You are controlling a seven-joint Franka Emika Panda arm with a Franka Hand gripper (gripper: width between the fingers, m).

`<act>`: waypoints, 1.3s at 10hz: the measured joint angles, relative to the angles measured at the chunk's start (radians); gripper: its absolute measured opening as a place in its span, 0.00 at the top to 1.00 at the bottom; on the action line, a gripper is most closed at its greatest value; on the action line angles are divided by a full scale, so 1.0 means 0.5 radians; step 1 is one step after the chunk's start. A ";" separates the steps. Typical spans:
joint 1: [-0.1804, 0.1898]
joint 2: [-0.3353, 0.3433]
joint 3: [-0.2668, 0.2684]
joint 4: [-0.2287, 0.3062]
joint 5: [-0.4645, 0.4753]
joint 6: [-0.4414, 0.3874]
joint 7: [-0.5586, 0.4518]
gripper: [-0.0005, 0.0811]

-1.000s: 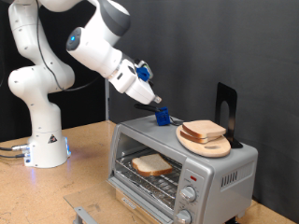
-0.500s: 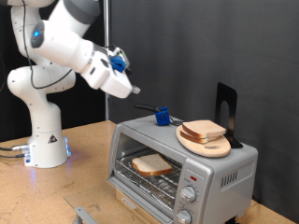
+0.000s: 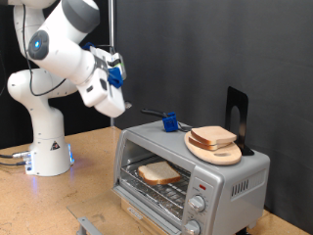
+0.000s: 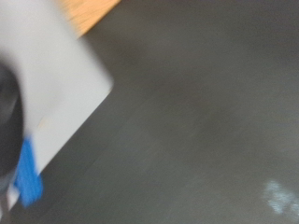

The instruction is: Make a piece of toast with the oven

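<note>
- White arm holds the pincer [image 3: 119, 110] up in the air, off the oven's upper corner on the exterior view's left, touching nothing; whether its fingers stand wide or narrow I cannot tell, and nothing shows between them.
- Wrist view is blurred: dark backdrop, a pale slab, a strip of worktop [image 4: 89, 11]; no fingers made out.
- Oven [image 3: 191, 176] sits on the worktop, door open and dropped forward, interior lit.
- Toast [image 3: 158, 173] lies flat on the wire rack inside, pale with a tan crust.
- Oven top carries a small blue object [image 3: 170, 122] and a wooden plate [image 3: 217, 149] with two more slices; a black stand [image 3: 236, 116] is behind the plate.
- Two knobs [image 3: 199, 205] on the front panel, at the exterior view's right of the door.
- Judgement: loading looks done, bread in place; door not yet shut, knobs apparently untouched. Closing would call for a low approach under the door's edge, well clear of the rack.
</note>
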 joint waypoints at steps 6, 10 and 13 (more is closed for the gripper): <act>-0.208 0.192 -0.435 0.046 0.208 -0.383 0.207 0.16; -0.223 0.446 -0.583 0.242 0.344 -0.434 0.233 0.16; -0.227 0.775 -0.637 0.489 0.406 -0.640 0.285 0.16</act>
